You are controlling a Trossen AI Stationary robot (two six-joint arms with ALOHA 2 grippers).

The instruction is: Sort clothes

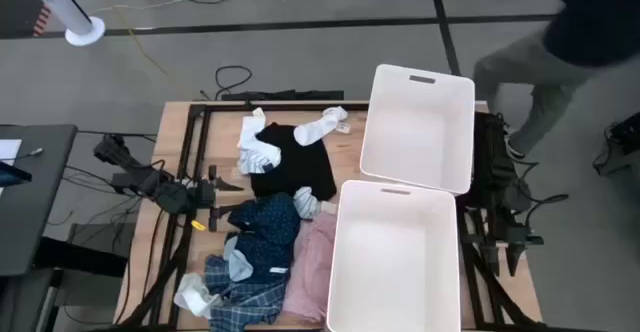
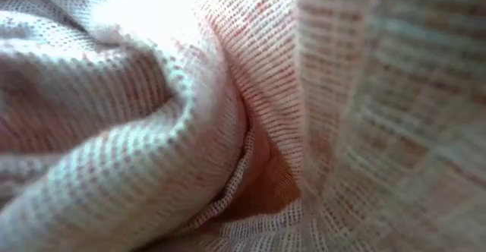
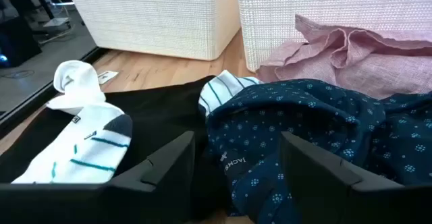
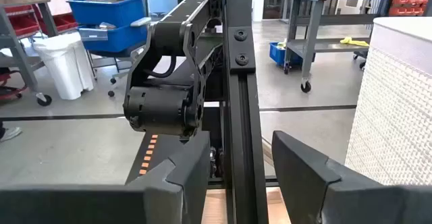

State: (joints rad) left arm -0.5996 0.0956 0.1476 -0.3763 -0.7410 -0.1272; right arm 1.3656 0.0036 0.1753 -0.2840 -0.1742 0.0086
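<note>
The clothes lie in a heap on the table's left half. There is a black shirt (image 1: 293,162) with white socks (image 1: 260,152) on and beside it, a navy dotted piece (image 1: 268,230), a pink piece (image 1: 312,272) and a blue plaid shirt (image 1: 245,307). My left gripper (image 1: 228,185) stands open at the table's left side. It points level at the navy dotted piece (image 3: 317,123), with a white sock (image 3: 84,133) beside it. My right gripper (image 4: 239,146) waits open at the table's right edge, beside the bins. The pink piece (image 2: 152,130) fills the whole low view.
Two large white bins (image 1: 418,127) (image 1: 395,262) fill the table's right half, and their walls (image 3: 155,15) rise just behind the clothes. A black frame post (image 4: 239,82) stands before my right gripper. A person (image 1: 570,42) walks past beyond the far right corner.
</note>
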